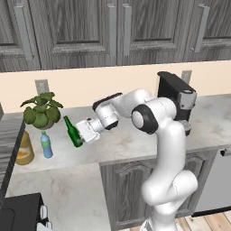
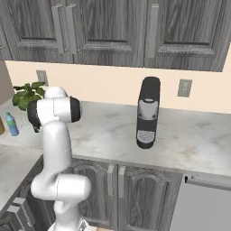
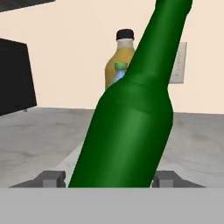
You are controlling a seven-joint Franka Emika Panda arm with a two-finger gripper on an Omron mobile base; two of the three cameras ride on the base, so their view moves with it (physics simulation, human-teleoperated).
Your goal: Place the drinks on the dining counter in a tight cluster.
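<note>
My gripper [image 1: 81,134] is shut on the lower body of the slim dark green bottle [image 1: 72,131], which hangs tilted just above the wall-cabinet counter [image 1: 126,140]. In the hand view the green bottle [image 3: 131,113] leans to the right between my fingertips [image 3: 51,178]. The small clear-blue water bottle [image 1: 46,144] stands to its left, and the amber-orange juice jug [image 1: 25,149] stands further left. Ahead of the hand, the jug [image 3: 121,57] stands with the water bottle [image 3: 118,74] in front of it. The dining counter is out of view.
A potted plant [image 1: 41,110] stands behind the bottles by the wall. A black coffee machine [image 2: 148,113] sits at the right on the counter. A dark appliance [image 1: 9,135] bounds the left side, and a lower pale surface [image 1: 58,189] lies in front.
</note>
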